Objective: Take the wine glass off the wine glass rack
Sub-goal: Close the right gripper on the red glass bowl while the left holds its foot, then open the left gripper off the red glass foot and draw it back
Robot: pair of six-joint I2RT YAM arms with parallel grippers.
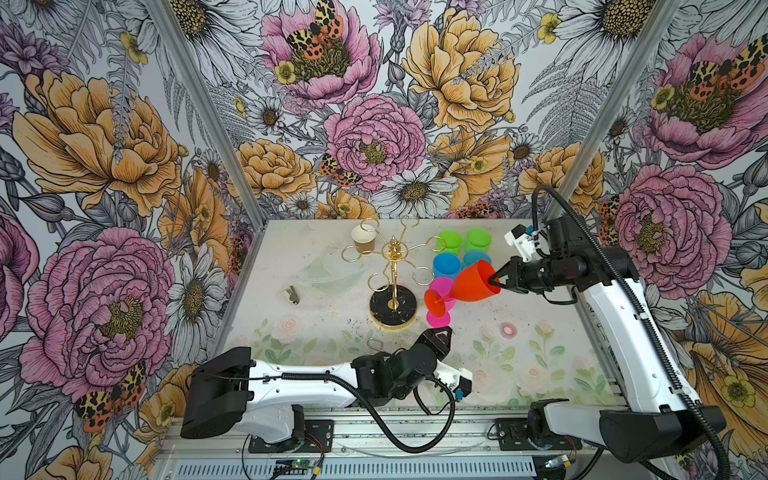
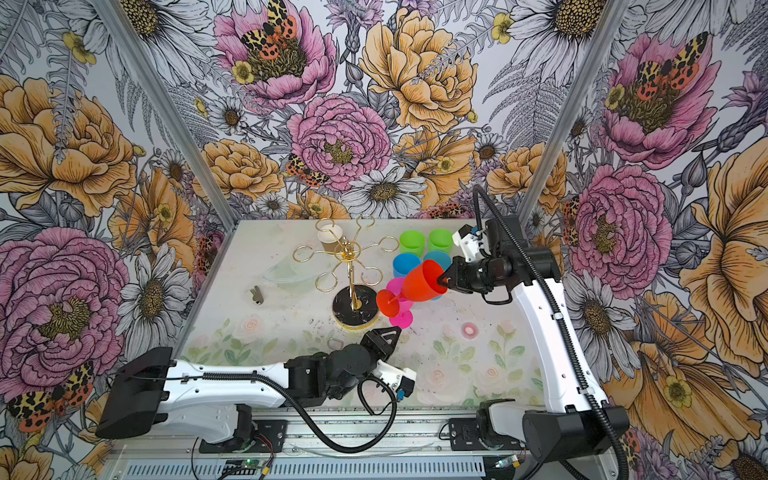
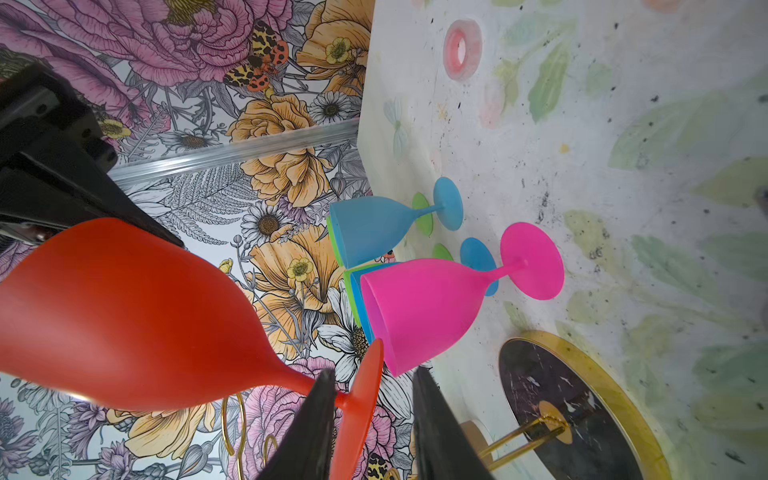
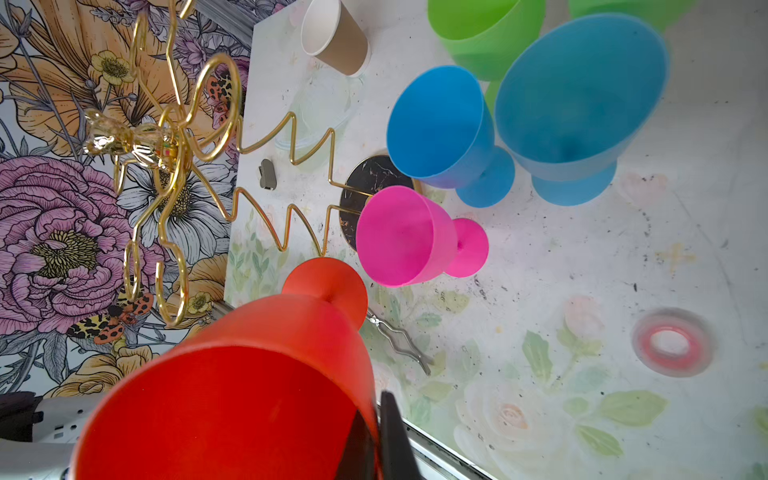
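Right arm: reaches in from the counter (image 1: 540,299) edge, forearm raised, wrist turned slantwise down. The right tool (image 1: 494,279) is clamped on the rim of the wine glass (image 1: 473,282). In the right wrist view one finger (image 4: 395,436) lies outside the bowl wall, and the other shows dark through it from inside.

Wine glass: clear of the wine glass rack (image 1: 393,249), held in the air and tilted. Its mouth is at the right tool and its round foot points away from it, towards the rack's base. Orange-red, translucent and matte, with a tulip bowl and a thin stem.

Left arm: lies low and stretched along the front of the counter, wrist bent upward. The left tool (image 3: 372,371) has its jaws apart. The glass foot shows in the gap between them, the stem passing behind one finger (image 3: 320,415). Contact cannot be told.

Rack: gold wire, curled loop arms, black marbled disc base with a gold rim. It stands beyond the glass foot from the right tool.

Pink glass (image 3: 419,307): upright on the counter, just beyond the left tool's tips. Same matte plastic look.
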